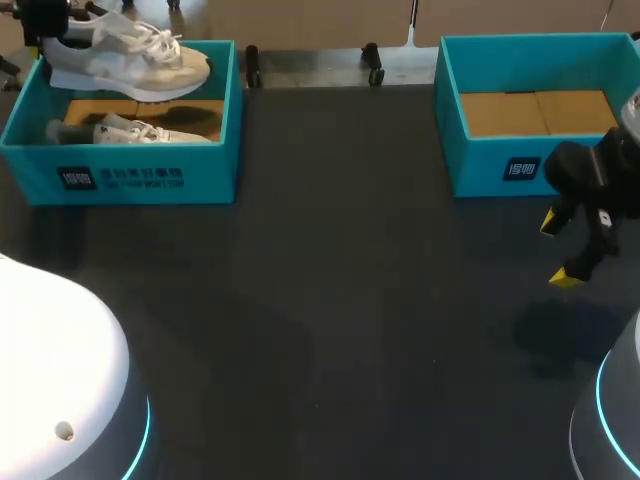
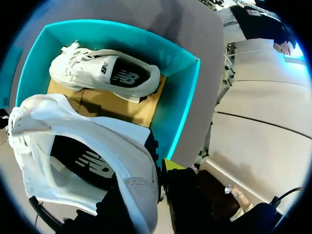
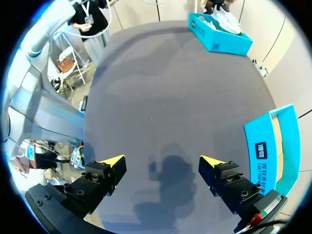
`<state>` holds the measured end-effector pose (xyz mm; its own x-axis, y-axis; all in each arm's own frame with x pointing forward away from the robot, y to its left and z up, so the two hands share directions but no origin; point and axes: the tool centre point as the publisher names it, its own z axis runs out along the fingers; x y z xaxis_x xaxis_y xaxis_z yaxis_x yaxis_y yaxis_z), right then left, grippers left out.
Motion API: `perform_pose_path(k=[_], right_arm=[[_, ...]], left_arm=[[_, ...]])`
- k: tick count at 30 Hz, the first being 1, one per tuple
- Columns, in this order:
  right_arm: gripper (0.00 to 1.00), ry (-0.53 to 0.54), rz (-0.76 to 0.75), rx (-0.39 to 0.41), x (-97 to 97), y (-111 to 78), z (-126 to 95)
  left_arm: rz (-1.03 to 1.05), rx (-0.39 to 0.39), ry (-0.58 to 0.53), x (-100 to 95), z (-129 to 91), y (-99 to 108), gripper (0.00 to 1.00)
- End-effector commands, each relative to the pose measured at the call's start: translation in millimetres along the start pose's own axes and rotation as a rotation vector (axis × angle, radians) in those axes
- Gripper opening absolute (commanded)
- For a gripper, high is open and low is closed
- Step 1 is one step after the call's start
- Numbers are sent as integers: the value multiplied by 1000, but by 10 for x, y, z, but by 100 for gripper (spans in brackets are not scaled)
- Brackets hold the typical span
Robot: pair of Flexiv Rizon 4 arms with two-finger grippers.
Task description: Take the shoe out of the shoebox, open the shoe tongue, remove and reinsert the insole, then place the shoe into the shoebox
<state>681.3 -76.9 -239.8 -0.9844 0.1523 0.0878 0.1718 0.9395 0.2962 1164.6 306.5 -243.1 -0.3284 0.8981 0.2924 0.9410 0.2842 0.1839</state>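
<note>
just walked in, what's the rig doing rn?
The left gripper holds a white shoe by its heel above the left shoebox, where a second shoe lies inside. The right gripper is open with nothing in it, hovering over the table in front of the right shoebox, which holds no shoe. The insole sits in the held shoe.

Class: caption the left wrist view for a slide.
Left gripper holds a white shoe above the shoebox; second shoe lies inside.
</note>
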Motion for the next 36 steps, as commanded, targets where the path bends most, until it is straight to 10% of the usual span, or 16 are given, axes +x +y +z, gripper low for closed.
perform_pose_path(k=[1,36], right_arm=[[100,-2,0,2,8,-2,7],[100,-2,0,2,8,-2,7]], left_arm=[[2,2,0,6,-12,13,0],[0,63,24,-366,598,142,0]])
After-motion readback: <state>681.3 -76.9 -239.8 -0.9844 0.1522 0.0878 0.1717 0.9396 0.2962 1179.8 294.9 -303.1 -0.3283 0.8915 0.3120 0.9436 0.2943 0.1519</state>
